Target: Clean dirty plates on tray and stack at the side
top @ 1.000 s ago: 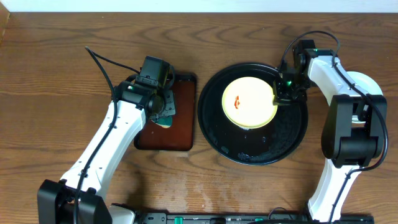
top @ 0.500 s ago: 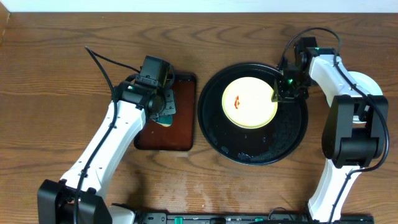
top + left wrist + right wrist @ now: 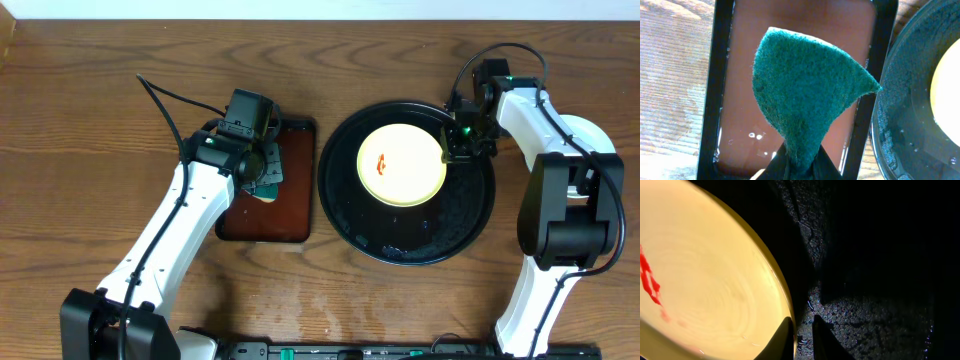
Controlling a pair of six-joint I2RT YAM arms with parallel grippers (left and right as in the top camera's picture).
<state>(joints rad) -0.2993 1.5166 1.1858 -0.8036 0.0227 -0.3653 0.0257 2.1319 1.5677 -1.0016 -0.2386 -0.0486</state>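
Note:
A pale yellow plate with a red-orange smear lies in the round black tray. My right gripper is at the plate's right rim. In the right wrist view its fingers straddle the rim of the yellow plate, one finger over the plate and one over the wet black tray. A white plate shows apart from it, on the table under my right arm. My left gripper is shut on a green scouring sponge and holds it above the brown tray.
The brown rectangular tray has water in it and lies just left of the black tray, whose rim also shows in the left wrist view. Bare wood tabletop lies around both trays.
The yellow plate has not shifted. The left arm has not moved.

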